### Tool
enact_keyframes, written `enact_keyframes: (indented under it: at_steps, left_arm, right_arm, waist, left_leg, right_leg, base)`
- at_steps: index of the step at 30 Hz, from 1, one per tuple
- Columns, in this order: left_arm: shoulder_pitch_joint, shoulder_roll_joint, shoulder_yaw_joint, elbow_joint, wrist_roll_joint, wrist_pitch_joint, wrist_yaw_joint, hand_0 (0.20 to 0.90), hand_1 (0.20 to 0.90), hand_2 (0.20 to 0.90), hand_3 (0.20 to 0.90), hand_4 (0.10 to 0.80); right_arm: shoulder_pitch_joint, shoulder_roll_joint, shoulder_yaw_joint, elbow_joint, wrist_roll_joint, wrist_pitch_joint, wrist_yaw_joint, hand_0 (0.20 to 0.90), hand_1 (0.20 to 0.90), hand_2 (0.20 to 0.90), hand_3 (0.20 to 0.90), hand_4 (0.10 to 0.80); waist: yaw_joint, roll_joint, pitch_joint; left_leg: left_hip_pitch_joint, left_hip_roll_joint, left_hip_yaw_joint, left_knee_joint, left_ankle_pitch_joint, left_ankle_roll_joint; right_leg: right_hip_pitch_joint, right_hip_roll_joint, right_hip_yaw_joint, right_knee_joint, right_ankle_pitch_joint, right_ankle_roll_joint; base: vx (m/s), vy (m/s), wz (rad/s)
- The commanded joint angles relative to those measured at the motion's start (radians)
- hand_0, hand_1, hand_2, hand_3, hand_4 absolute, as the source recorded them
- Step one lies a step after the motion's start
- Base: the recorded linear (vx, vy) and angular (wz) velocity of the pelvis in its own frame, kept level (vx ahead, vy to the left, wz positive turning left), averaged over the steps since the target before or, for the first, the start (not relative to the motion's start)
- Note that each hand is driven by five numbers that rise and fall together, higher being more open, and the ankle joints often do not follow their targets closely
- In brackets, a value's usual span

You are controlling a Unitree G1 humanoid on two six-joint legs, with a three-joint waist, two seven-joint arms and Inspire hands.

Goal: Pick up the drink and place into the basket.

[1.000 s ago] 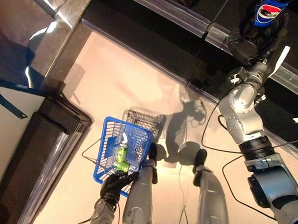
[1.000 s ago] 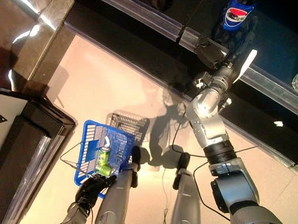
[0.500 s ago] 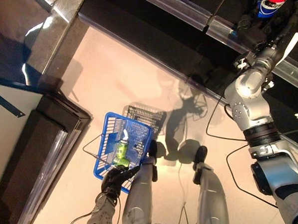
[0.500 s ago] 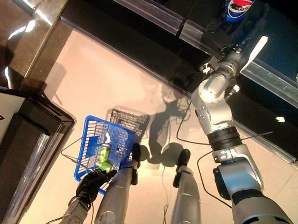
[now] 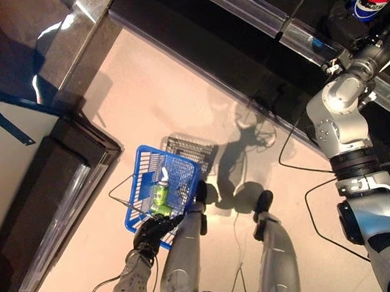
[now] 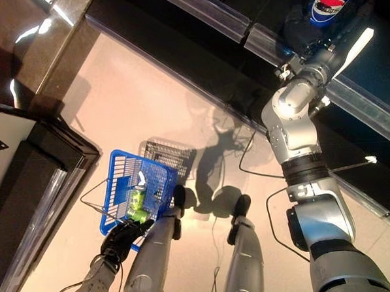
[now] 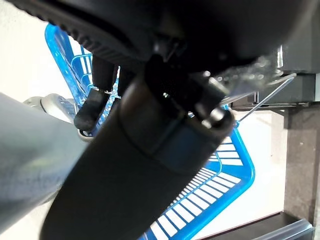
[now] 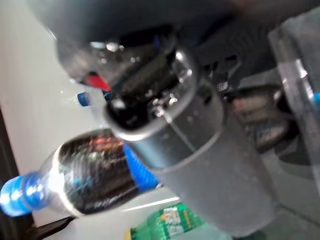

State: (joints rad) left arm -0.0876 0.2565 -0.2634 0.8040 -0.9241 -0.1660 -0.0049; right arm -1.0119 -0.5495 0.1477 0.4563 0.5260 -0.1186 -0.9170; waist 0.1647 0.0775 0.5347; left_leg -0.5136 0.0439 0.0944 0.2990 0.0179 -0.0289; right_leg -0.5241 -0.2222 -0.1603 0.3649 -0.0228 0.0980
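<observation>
My right hand point(image 8: 200, 145) is up at the dark shelf point(image 6: 241, 26), thumb and fingers open around a dark cola bottle point(image 8: 95, 175) with a blue cap and blue label, which stands on the shelf at the top of the head view. A green bottle point(image 8: 165, 222) shows just beside it. Down low, my left hand point(image 5: 150, 232) is clamped on the wire handle of the blue basket point(image 5: 139, 172), which hangs above the pale floor point(image 5: 147, 103) with green drinks point(image 5: 161, 196) lying inside.
</observation>
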Motion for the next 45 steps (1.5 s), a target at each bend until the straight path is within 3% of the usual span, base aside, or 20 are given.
enact_keyframes:
  at_steps: [1,13,14,15,16,27,34,39,45]
  left_arm:
    - [0.096,0.069,-0.026,-0.116,-0.01,-0.04,-0.024,0.3,0.3,0.3,0.2,0.1]
    - [0.104,0.098,-0.034,-0.129,-0.024,-0.043,-0.046,0.3,0.3,0.3,0.2,0.1]
    - [0.106,0.1,-0.034,-0.133,-0.026,-0.044,-0.045,0.3,0.3,0.3,0.2,0.1]
    - [0.108,0.103,-0.032,-0.14,-0.026,-0.042,-0.042,0.3,0.3,0.3,0.2,0.1]
    - [0.11,0.109,-0.033,-0.146,-0.029,-0.039,-0.041,0.3,0.3,0.3,0.2,0.1]
    - [0.131,0.14,-0.033,-0.175,-0.044,-0.034,-0.064,0.3,0.3,0.3,0.2,0.1]
    - [0.134,0.157,-0.023,-0.189,-0.054,-0.038,-0.076,0.3,0.3,0.3,0.2,0.1]
    - [0.135,0.164,-0.021,-0.207,-0.055,-0.052,-0.089,0.3,0.3,0.3,0.2,0.1]
    - [0.132,0.171,-0.007,-0.263,-0.064,-0.11,-0.102,0.3,0.3,0.3,0.2,0.1]
  right_arm:
    - [-0.156,-0.155,0.038,-0.09,-0.054,-0.065,0.018,0.9,0.9,0.9,0.9,0.8]
    - [-0.225,-0.213,0.059,0.079,0.067,-0.152,0.058,0.9,0.9,0.9,0.9,0.8]
    - [-0.233,-0.223,0.06,0.101,0.084,-0.155,0.06,0.596,0.596,0.596,0.546,0.446]
    - [-0.236,-0.23,0.061,0.125,0.092,-0.168,0.062,0.469,0.469,0.469,0.398,0.298]
    - [-0.245,-0.238,0.062,0.143,0.093,-0.171,0.06,0.3,0.3,0.3,0.2,0.1]
    - [-0.278,-0.306,0.087,0.29,0.234,-0.239,0.154,0.3,0.3,0.3,0.2,0.1]
    - [-0.312,-0.327,0.112,0.302,0.207,-0.245,0.186,0.3,0.3,0.3,0.2,0.1]
    - [-0.326,-0.331,0.124,0.262,0.176,-0.236,0.209,0.3,0.3,0.3,0.2,0.1]
    - [-0.258,-0.302,0.085,0.059,0.114,-0.185,0.274,0.3,0.3,0.3,0.2,0.1]
  waist:
    - [0.015,0.014,-0.015]
    - [0.028,0.019,-0.015]
    - [0.029,0.019,-0.015]
    - [0.03,0.019,-0.015]
    - [0.032,0.02,-0.015]
    - [0.037,0.023,-0.015]
    - [0.039,0.022,-0.015]
    - [0.039,0.018,-0.015]
    - [0.031,0.008,-0.015]
  left_leg:
    - [-0.032,-0.054,-0.084,0.048,-0.033,0.021]
    - [-0.075,-0.066,-0.088,0.088,-0.051,0.029]
    - [-0.078,-0.067,-0.088,0.093,-0.053,0.029]
    - [-0.081,-0.067,-0.088,0.095,-0.055,0.03]
    - [-0.086,-0.068,-0.089,0.1,-0.057,0.031]
    - [-0.102,-0.071,-0.093,0.117,-0.066,0.036]
    - [-0.081,-0.071,-0.09,0.118,-0.072,0.034]
    - [-0.071,-0.07,-0.09,0.13,-0.08,0.034]
    - [-0.032,-0.067,-0.092,0.138,-0.089,0.03]
  right_leg:
    - [0.009,0.027,-0.055,0.016,-0.012,-0.054]
    - [-0.032,0.02,-0.06,0.054,-0.02,-0.052]
    - [-0.034,0.019,-0.061,0.058,-0.022,-0.052]
    - [-0.036,0.019,-0.062,0.059,-0.023,-0.052]
    - [-0.04,0.019,-0.062,0.064,-0.024,-0.052]
    - [-0.06,0.021,-0.06,0.085,-0.03,-0.054]
    - [-0.042,0.018,-0.065,0.091,-0.037,-0.053]
    - [-0.03,0.018,-0.068,0.105,-0.047,-0.056]
    - [0.009,0.017,-0.067,0.121,-0.065,-0.062]
  base:
    - [0.0,0.0,0.0]
    - [0.0,0.003,0.01]
    - [0.0,0.0,0.0]
    - [0.0,0.0,0.0]
    - [0.0,0.0,0.0]
    - [-0.003,-0.001,0.01]
    - [-0.012,-0.002,0.0]
    - [-0.034,-0.007,0.01]
    - [-0.005,0.0,0.0]
